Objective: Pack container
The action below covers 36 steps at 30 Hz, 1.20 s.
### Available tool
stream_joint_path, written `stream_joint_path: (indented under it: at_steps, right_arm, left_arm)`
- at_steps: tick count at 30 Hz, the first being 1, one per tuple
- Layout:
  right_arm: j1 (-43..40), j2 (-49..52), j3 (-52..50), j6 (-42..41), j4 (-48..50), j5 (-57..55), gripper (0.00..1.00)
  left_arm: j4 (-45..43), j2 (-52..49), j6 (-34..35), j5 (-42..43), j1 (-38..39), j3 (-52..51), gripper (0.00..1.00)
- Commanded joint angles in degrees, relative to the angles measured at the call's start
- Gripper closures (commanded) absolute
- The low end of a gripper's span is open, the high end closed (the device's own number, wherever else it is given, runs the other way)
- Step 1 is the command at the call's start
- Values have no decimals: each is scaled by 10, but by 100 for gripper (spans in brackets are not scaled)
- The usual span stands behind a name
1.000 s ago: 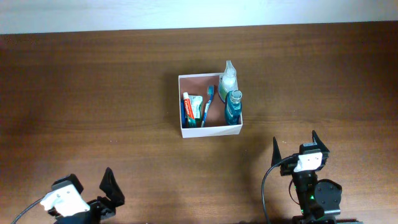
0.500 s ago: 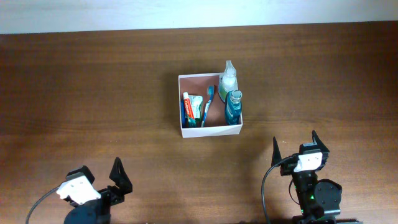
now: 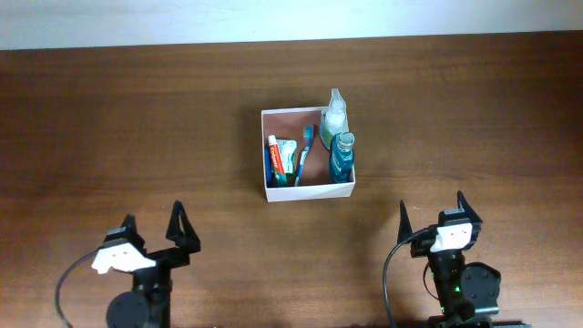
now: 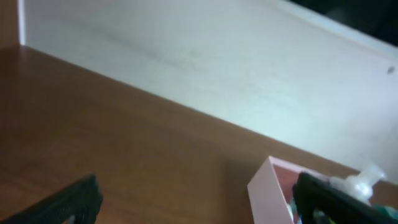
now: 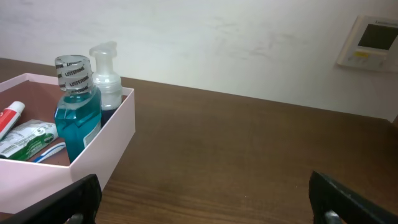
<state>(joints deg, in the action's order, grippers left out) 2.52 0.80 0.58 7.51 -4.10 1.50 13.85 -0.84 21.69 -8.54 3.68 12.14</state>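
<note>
The container (image 3: 309, 191), a shallow white box with a pinkish-brown inside, sits at the table's middle. It holds a blue mouthwash bottle (image 3: 342, 156), a clear pump bottle (image 3: 334, 111), a toothpaste tube (image 3: 282, 157) and a blue toothbrush (image 3: 305, 150). My left gripper (image 3: 154, 221) is open and empty at the front left, well clear of the box. My right gripper (image 3: 431, 211) is open and empty at the front right. The right wrist view shows the container (image 5: 112, 146), mouthwash (image 5: 76, 109) and pump bottle (image 5: 106, 74). The left wrist view shows a container corner (image 4: 267, 186).
A white wall borders the table's far edge (image 3: 291, 20). A wall thermostat (image 5: 370, 42) shows in the right wrist view. Bare brown wood surrounds the box on all sides.
My left arm has swung round and moved right and forward, its open fingers now pointing toward the far wall, left of the box. The right arm and the container's contents have not moved.
</note>
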Motion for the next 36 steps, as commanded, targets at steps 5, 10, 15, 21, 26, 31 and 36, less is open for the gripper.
stream_joint_path:
  at_steps: [5,10,15,21,26,31,36]
  right_arm:
    - [5,-6,-3,-5,-2,-5,2]
    - [5,-6,-3,-5,-2,-5,2]
    - [5,-6,-3,-5,-2,-5,2]
    - [5,-6,-3,-5,-2,-5,2]
    - [5,-6,-3,-5,-2,-5,2]
    - [5,-6,-3,-5,-2,-5,2]
    - [5,-6,-3,-5,-2,-5,2]
  left_arm:
    - [-99,5,-30,35,-1,-63,1]
    - [-121,5,-137,66,-1,-64,1]
    - [-114,5,-224,94,-1,-65,1]
    - [-108,5,-253,95,-1,-69,1]
    - [-106,5,-252,98,-1,-98,1]
    - [-99,5,-253,93,-1,-103,1]
    - [-86,5,-252,82,-1,-113,1]
